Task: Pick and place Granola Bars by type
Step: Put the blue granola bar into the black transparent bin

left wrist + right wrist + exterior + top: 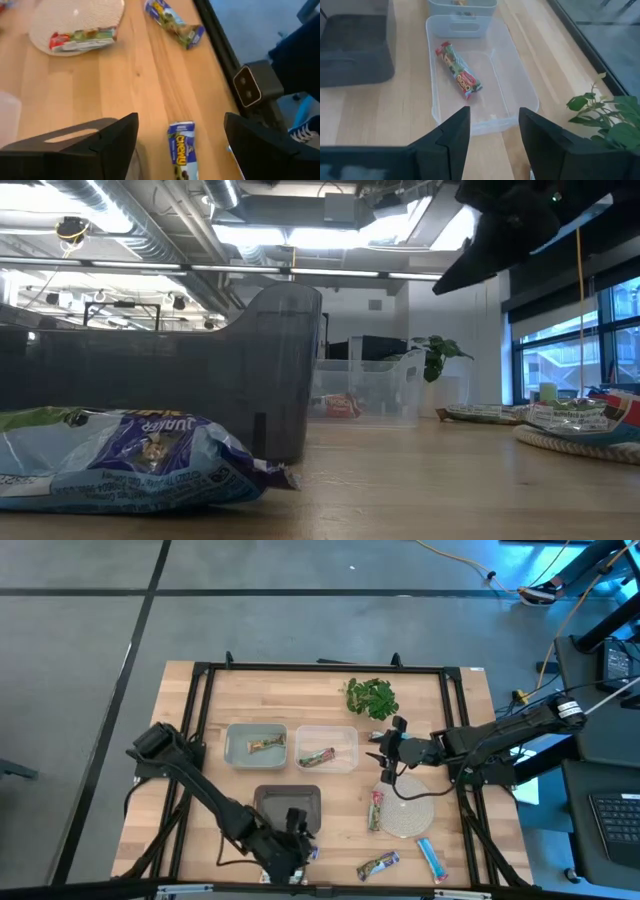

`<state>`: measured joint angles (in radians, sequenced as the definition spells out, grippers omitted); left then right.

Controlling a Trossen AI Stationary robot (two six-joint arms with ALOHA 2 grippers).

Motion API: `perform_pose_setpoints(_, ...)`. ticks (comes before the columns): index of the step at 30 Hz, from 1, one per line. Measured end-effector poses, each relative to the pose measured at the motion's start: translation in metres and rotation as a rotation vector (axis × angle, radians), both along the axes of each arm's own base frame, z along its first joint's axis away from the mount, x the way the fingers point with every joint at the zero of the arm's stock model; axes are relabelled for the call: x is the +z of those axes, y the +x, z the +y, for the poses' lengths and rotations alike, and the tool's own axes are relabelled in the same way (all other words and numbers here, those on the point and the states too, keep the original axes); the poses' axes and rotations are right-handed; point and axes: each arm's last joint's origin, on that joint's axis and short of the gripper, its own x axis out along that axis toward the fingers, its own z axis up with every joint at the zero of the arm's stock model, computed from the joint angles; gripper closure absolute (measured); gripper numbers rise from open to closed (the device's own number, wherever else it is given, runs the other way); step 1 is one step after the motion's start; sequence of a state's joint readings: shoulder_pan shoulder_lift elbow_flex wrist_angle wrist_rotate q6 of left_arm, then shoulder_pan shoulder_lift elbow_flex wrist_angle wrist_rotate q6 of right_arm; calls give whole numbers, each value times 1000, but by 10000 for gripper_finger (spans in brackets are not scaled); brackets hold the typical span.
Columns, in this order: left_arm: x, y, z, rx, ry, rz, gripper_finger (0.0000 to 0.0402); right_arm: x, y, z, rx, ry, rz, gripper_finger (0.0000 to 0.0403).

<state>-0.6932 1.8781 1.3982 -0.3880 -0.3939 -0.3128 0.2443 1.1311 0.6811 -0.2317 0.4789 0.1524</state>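
My left gripper (181, 125) (296, 848) hovers open at the table's near edge, one finger on each side of a blue bar (181, 152) (130, 460) that lies flat on the wood; it does not touch it. My right gripper (494, 120) (385, 754) is open and empty, just right of the clear bin (520, 85) (325, 748), where a green-and-red bar (458, 70) lies. A silver-yellow bar (264, 745) lies in the pale bin. Another green-and-red bar (82, 40) (377, 810) rests on the woven mat's edge. Two more bars (378, 865) (432, 860) lie near the front.
A dark bin (288, 805) (250, 370) stands just behind the left gripper. The round woven mat (410, 815) lies below the right gripper, and the leafy bunch (372, 697) sits at the far edge. A black frame rail (225, 55) runs along the near edge.
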Motion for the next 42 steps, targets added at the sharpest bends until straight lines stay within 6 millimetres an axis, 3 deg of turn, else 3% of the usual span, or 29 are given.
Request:
perform_pose_setpoints(12,-31,1,-22,-8,51,60,116,-3,1,0,0,-4,17,231)
perform_pose_setpoints(19,-46,-4,-24,41,61,123,116,-3,1,0,-1,-4,17,231)
perform_pose_setpoints(42,-48,-6,-21,71,72,151,116,-3,1,0,-3,-1,16,231)
